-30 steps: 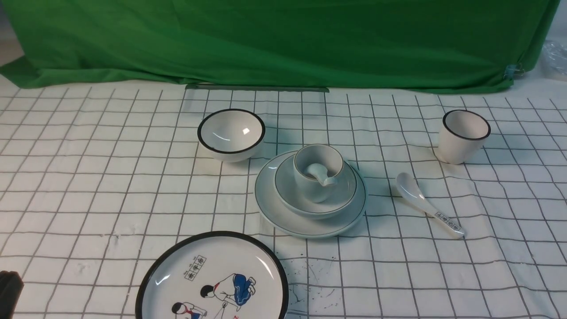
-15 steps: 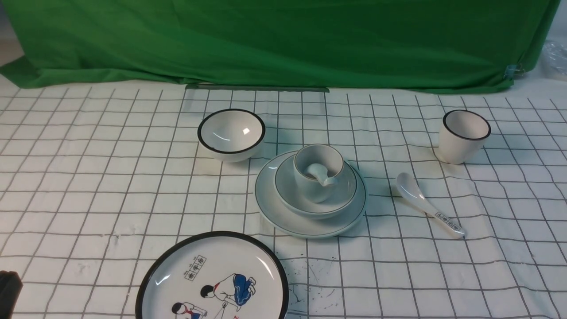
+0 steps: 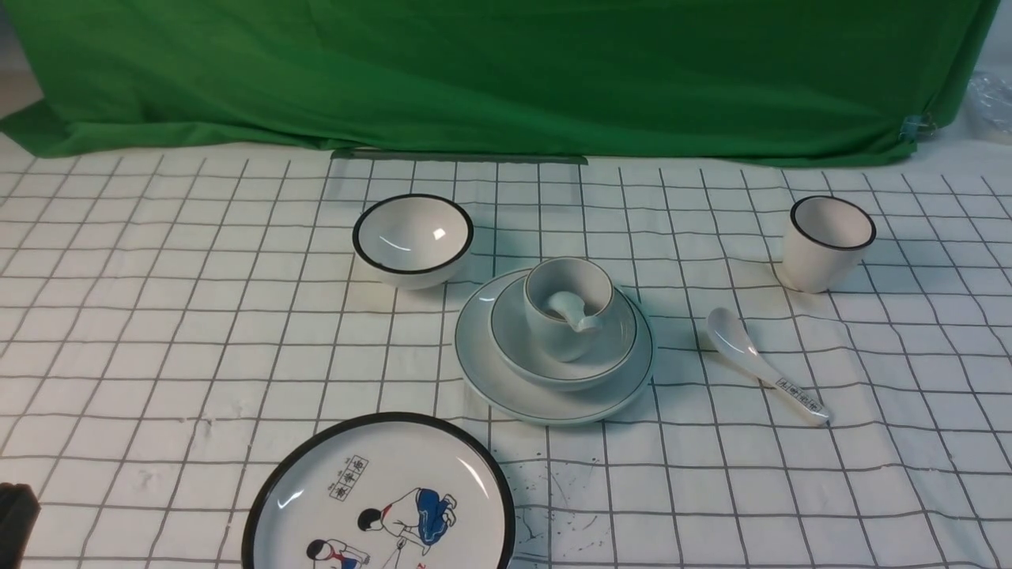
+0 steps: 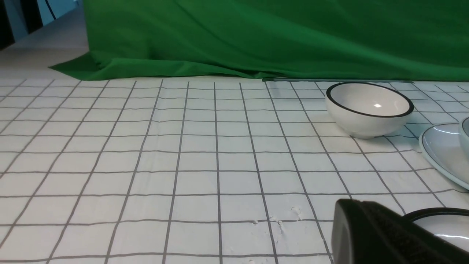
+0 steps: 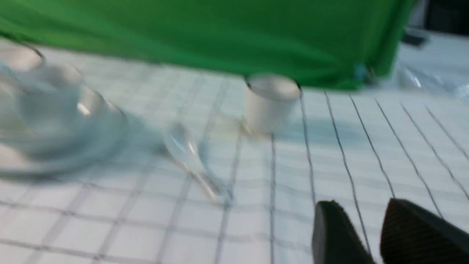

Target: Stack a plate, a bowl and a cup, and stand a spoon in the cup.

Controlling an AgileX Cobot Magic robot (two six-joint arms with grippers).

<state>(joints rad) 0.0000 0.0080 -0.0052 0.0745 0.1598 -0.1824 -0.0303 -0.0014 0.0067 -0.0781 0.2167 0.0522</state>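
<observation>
Resting at mid-surface (image 3: 158, 332): plate (image 3: 490, 379), with bowl (image 3: 613, 352) nested in it and cup (image 3: 563, 336) upright inside the bowl. Spoon (image 3: 571, 308) lodged in the cup, scoop down in the well, handle tip leaning on the near rim. Whole stack taken as landmark below.

Beyond the stack and toward the robot's left: black-rimmed bowl (image 3: 413, 237), just apart from the plate edge; same bowl (image 4: 368, 108) seen in the left wrist view, with a slice of the plate (image 4: 441, 154) beside it. Nearer the robot than the stack, also leftward: cartoon plate (image 3: 379, 498), cut off by the picture edge. To the right of the stack: printed spoon (image 3: 763, 365) lying flat, bowl end toward the stack. Farther right and beyond: black-rimmed cup (image 3: 826, 241), upright. Green cloth (image 3: 506, 71) behind everything.

Left hand (image 3: 16, 518): only a dark corner visible, well left of the stack and close to the robot; one finger (image 4: 384, 234) in the wrist view, so opening cannot be told; nothing seen in it.

Right hand (image 5: 370, 234): out of the front view; wrist view blurred, two fingers (image 5: 335, 231) with a narrow gap between, slightly apart, holding nothing, over bare surface well right of the stack.
</observation>
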